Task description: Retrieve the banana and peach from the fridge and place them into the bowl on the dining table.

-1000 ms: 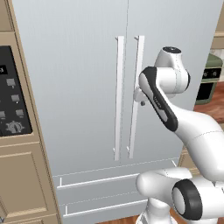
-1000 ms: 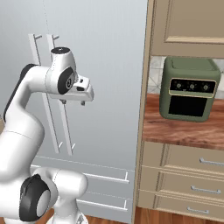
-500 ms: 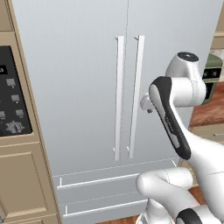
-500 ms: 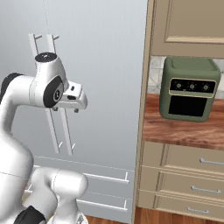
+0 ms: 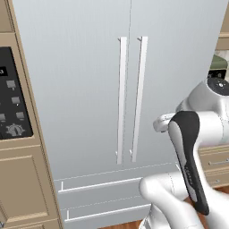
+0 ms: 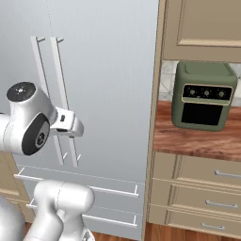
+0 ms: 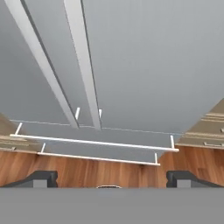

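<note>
While its 2 fingertips [image 7: 41, 178] stand wide apart at the bottom of the hand view with nothing between them, the gripper [image 7: 109, 179] hangs in front of the fridge [image 7: 144, 65], apart from it. Both fridge doors are shut, their 2 white handles [image 5: 130, 98] side by side above 2 closed drawers [image 6: 108, 204]. Right of the fridge a green oven [image 6: 204, 96] sits on a wooden counter [image 6: 193, 141].

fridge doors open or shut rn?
Shut. Both fridge doors sit flush, the two handles parallel along the centre seam; no interior shows.
</note>
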